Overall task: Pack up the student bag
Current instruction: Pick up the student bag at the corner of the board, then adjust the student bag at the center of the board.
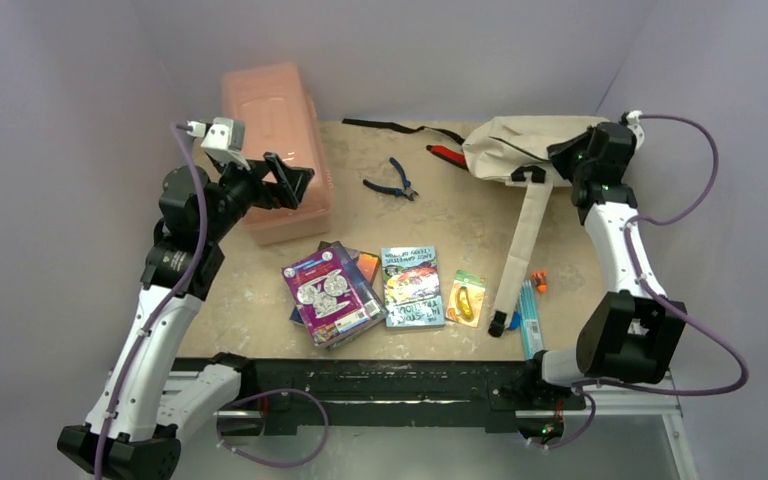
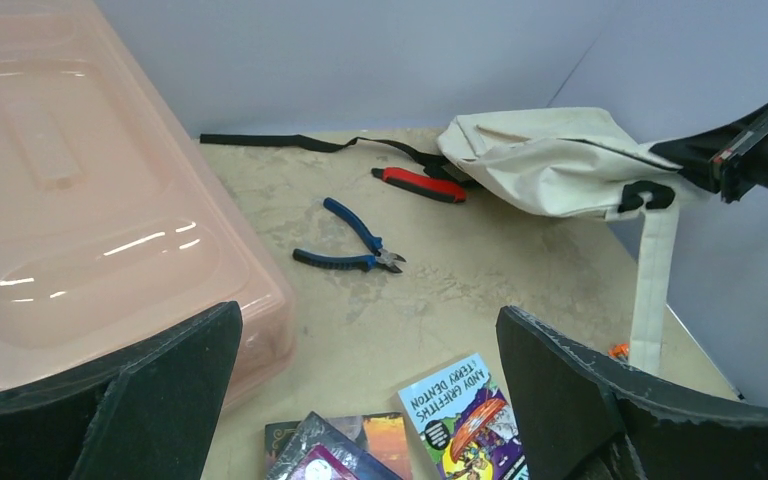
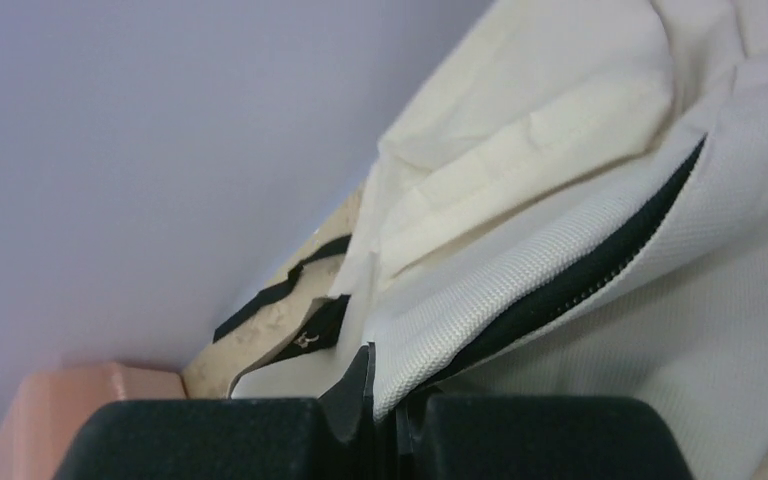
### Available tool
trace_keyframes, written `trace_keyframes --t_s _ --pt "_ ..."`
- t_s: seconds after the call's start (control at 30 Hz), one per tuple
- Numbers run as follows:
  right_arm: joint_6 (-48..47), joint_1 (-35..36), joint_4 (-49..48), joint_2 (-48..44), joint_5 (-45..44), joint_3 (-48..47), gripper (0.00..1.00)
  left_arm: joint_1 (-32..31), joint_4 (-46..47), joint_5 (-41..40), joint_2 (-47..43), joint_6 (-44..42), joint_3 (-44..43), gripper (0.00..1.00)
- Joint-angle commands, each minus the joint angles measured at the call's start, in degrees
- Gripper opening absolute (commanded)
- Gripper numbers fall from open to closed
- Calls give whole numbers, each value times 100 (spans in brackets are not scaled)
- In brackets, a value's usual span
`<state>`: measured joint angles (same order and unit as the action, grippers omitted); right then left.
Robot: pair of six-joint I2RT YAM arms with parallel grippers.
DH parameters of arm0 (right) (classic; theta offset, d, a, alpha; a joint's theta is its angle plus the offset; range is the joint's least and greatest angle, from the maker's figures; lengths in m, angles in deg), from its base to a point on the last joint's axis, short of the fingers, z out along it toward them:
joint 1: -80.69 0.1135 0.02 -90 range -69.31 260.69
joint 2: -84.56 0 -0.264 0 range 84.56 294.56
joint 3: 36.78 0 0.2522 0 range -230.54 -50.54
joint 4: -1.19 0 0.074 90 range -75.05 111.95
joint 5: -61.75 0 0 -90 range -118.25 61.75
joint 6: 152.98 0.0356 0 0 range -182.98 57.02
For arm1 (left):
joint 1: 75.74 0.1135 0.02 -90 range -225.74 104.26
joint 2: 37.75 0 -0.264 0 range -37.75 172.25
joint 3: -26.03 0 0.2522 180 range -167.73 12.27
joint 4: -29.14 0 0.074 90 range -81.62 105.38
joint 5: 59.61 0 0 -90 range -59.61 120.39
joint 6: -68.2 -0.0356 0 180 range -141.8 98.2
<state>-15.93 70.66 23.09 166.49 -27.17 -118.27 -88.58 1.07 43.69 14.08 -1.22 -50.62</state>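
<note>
The student bag (image 1: 515, 148), cream fabric with a black zipper, lies at the back right of the table, and one long cream strap (image 1: 522, 245) trails toward the front. My right gripper (image 1: 568, 156) is shut on the bag's right side. In the right wrist view the gripper (image 3: 385, 398) pinches a fold of the bag's woven fabric (image 3: 520, 290) beside the zipper. My left gripper (image 1: 295, 184) hovers open above the pink box's near end, holding nothing. The left wrist view shows its fingers (image 2: 160, 390) wide apart, with the bag (image 2: 550, 160) far off.
A rigid pink box (image 1: 272, 140) stands at the back left. Blue pliers (image 1: 390, 180) and a red-handled tool (image 1: 447, 153) lie mid-back. Books (image 1: 330, 292), a colourful paperback (image 1: 412, 286), a yellow packet (image 1: 467, 298), pens (image 1: 530, 318) and an orange piece (image 1: 539, 281) sit near the front.
</note>
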Motion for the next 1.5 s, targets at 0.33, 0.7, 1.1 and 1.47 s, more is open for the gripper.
trace_keyframes --t_s 0.33,0.7,1.1,1.47 --pt "-1481 17 -1372 716 1384 -2858 0 -60 201 421 289 236 -144 99" --pt "-2484 348 -1389 1701 3064 -4600 0 -352 591 907 571 217 -84 99" --pt "-2968 283 -995 1657 4962 -3846 0 -1973 1681 -241 1720 54 -999 93" --pt "-2544 237 -540 1769 4956 -4044 0 -2411 1100 -232 3553 148 -2973 88"
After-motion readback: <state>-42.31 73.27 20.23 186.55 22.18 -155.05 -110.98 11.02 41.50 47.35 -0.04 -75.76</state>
